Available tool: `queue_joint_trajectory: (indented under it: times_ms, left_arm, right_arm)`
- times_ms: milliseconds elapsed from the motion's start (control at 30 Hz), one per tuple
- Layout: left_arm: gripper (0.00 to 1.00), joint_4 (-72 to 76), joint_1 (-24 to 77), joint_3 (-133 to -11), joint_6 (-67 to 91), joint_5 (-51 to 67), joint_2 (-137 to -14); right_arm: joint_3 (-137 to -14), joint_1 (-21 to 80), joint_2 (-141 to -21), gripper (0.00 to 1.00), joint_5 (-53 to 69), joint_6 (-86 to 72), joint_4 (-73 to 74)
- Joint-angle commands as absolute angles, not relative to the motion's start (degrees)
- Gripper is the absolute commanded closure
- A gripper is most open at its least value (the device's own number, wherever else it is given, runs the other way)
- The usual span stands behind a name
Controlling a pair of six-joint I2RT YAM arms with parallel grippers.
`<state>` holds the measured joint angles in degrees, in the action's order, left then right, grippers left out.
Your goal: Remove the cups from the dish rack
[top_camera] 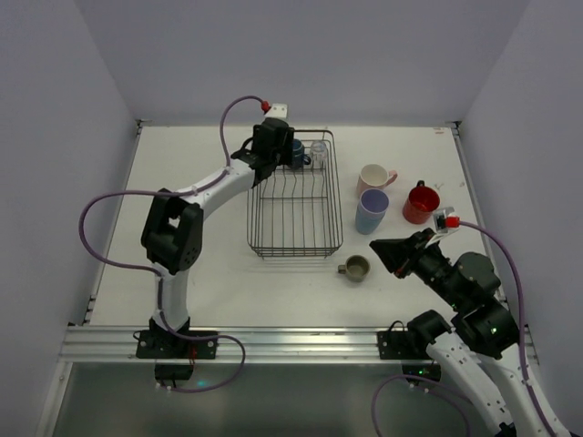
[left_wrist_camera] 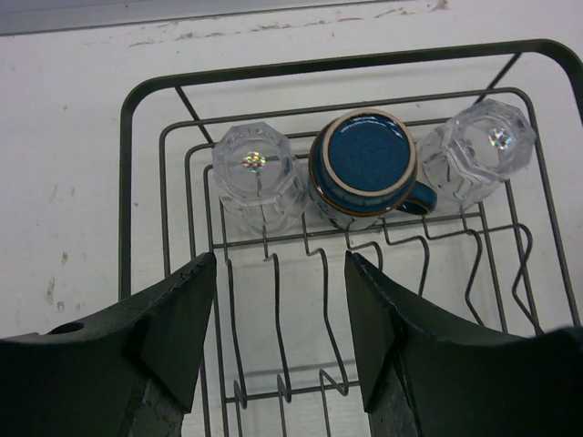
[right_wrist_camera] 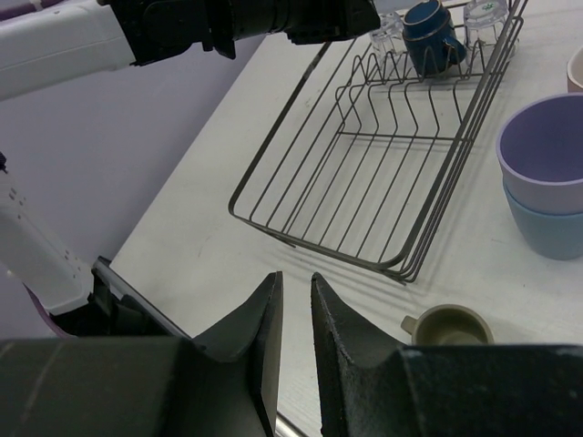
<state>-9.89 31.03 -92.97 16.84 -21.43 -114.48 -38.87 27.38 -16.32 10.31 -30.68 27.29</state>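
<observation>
Your left fingers [left_wrist_camera: 173, 337] hang spread apart over the far end of the rectangular dark wire dish rack [top_camera: 293, 214], gripping nothing. Just beyond them, three cups stand upside down in a row inside the rack: a dark blue glazed mug [left_wrist_camera: 364, 162] between two clear faceted glass tumblers [left_wrist_camera: 255, 173] [left_wrist_camera: 478, 150]. Your right fingers [right_wrist_camera: 250, 337] are drawn almost together, with only a thin slit between them, and they hold nothing. They are high over the white counter [top_camera: 182, 182], near the small olive-green mug [right_wrist_camera: 451, 326]. Right of the rack stand a pink mug [top_camera: 373, 177], a lavender tumbler [top_camera: 373, 202] nested in a light blue one [top_camera: 367, 223], and a red mug [top_camera: 420, 204].
</observation>
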Motion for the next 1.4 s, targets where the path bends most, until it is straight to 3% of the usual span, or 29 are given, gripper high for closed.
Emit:
queue_joint_trajectory:
  times_ms: [0, 967, 1067, 1267, 1367]
  left_arm:
    - [0.38, -7.11, 29.71, -98.95, 16.35, -23.73, -116.71]
    - [0.38, -10.55, 26.28, -111.62, 11.6, -22.33, -132.45]
    - [0.44, -9.58, 26.1, -110.92, 11.51, -21.8, -132.01]
    - [0.81, -5.54, 26.02, -107.32, 10.9, -20.21, -127.8]
    - [0.88, -4.75, 26.1, -106.09, 10.55, -20.3, -126.3]
  right_arm:
    - [-39.02, 27.6, -17.22, 0.78, 11.87, -29.18, 24.79]
    - [-39.81, 27.6, -22.24, 0.77, 15.73, -29.71, 21.71]
    - [-39.73, 27.6, -22.32, 0.77, 15.99, -29.88, 21.45]
    - [-39.46, 27.51, -23.38, 0.77, 17.31, -30.58, 19.87]
    - [-38.76, 27.6, -23.73, 0.77, 18.02, -31.2, 18.46]
